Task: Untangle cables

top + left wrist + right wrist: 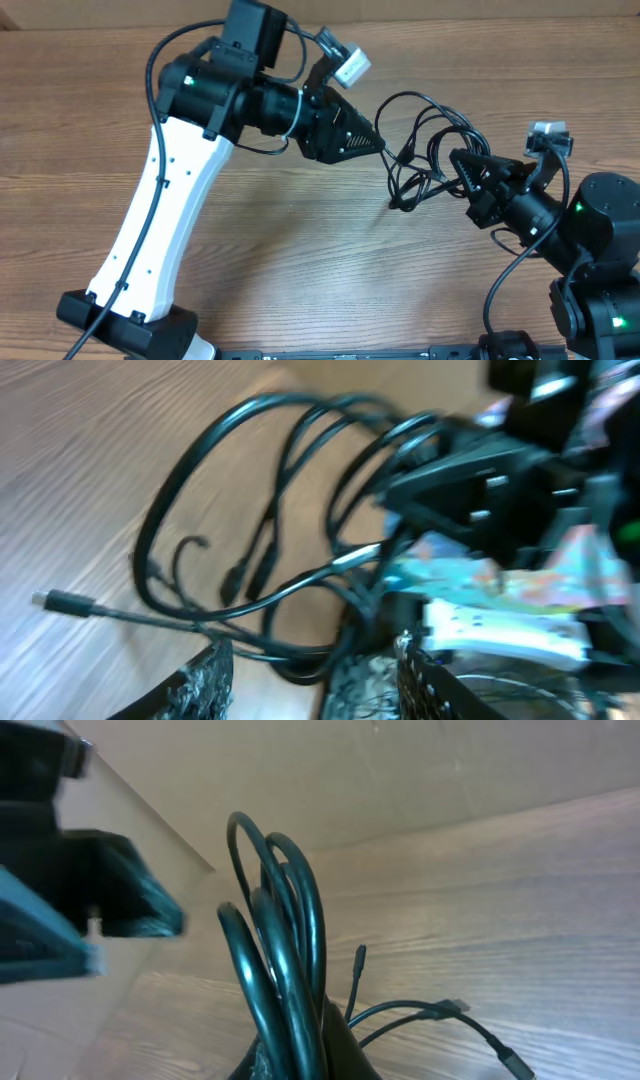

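Note:
The cables (425,140) are a tangle of thin black loops between my two grippers, held in the air above the wooden table. My right gripper (458,165) is shut on several strands; in the right wrist view the cables (285,950) rise in loops from its closed fingers (300,1055). My left gripper (380,145) is at the tangle's left side. In the left wrist view its fingers (305,685) stand apart, with a loop of the cables (260,560) lying between the tips. A silvery plug tip (50,600) hangs in the air; another plug tip (510,1060) trails loose.
The wooden table (300,260) carries both arms. A cardboard wall (350,780) runs along the far edge. My right arm's gripper body (480,470) fills the upper right of the left wrist view, close to the left fingers.

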